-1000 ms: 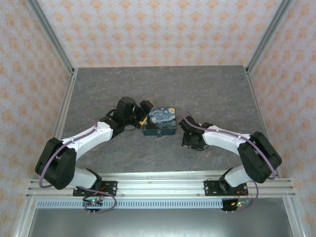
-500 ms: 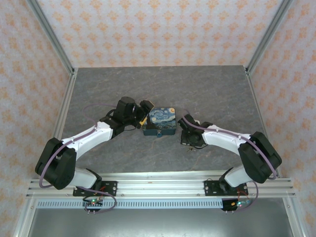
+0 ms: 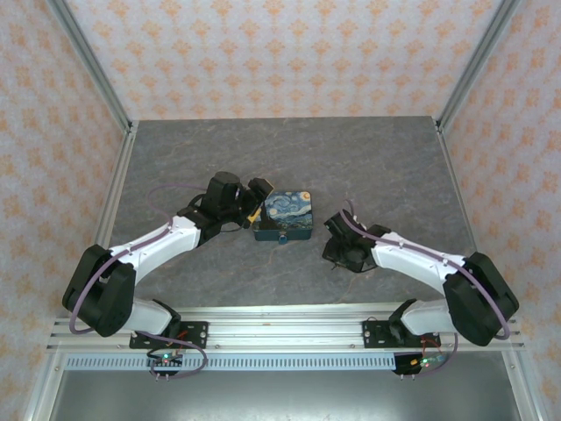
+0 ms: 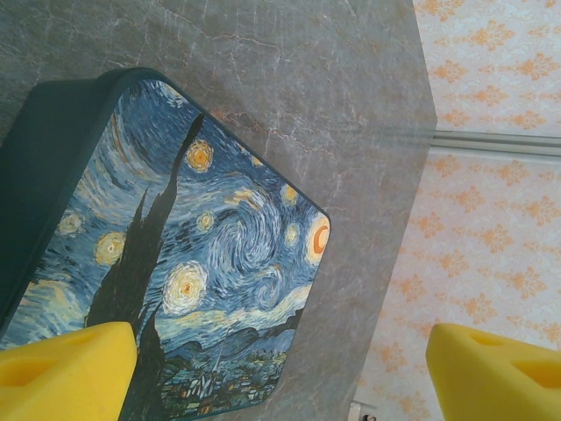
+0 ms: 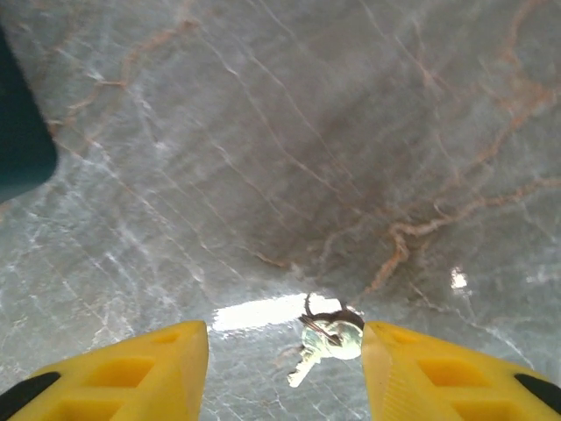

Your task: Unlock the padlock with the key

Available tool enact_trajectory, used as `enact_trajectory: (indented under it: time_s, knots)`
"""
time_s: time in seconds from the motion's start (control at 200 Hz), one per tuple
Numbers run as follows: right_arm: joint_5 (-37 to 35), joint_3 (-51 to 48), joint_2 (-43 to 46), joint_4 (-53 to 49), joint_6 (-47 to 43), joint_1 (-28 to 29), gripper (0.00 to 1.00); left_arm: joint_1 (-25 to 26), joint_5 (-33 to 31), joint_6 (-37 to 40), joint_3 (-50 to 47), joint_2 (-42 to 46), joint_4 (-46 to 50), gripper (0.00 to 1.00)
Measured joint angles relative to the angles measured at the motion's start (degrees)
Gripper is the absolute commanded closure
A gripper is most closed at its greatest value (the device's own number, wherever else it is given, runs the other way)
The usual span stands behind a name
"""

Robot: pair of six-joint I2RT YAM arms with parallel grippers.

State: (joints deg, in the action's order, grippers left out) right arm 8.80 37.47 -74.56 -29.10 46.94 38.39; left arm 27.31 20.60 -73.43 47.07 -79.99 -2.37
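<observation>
Now, key within right hand's gap.

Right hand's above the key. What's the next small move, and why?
Probably lower the right hand straight down and close it on the key. The key lies flat on the table, untouched, between the open yellow fingers, so nothing is gripped yet.

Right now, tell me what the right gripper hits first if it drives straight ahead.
Probably the key, lying on the table between the open jaws of the right gripper; depth is unclear.
</observation>
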Motion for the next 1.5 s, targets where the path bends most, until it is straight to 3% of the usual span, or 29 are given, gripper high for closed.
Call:
enact_trajectory:
  time_s: [0.45,1.091,1.501]
  knots:
    - [3.21,-3.32,0.9,4.24,10.1,0.0,0.53,0.0,0.2,0.0,0.0,0.0,0.0,0.13]
    - [4.35,-3.52,-0.09,5.44,8.26,-5.86,0.54,-0.48,0.63,0.0,0.0,-0.04,0.0,0.12]
    - [6.08,-4.87,3.06,3.39,7.43,-5.97,0.56,-0.74,1.51,0.0,0.0,-1.95,-1.55,0.12]
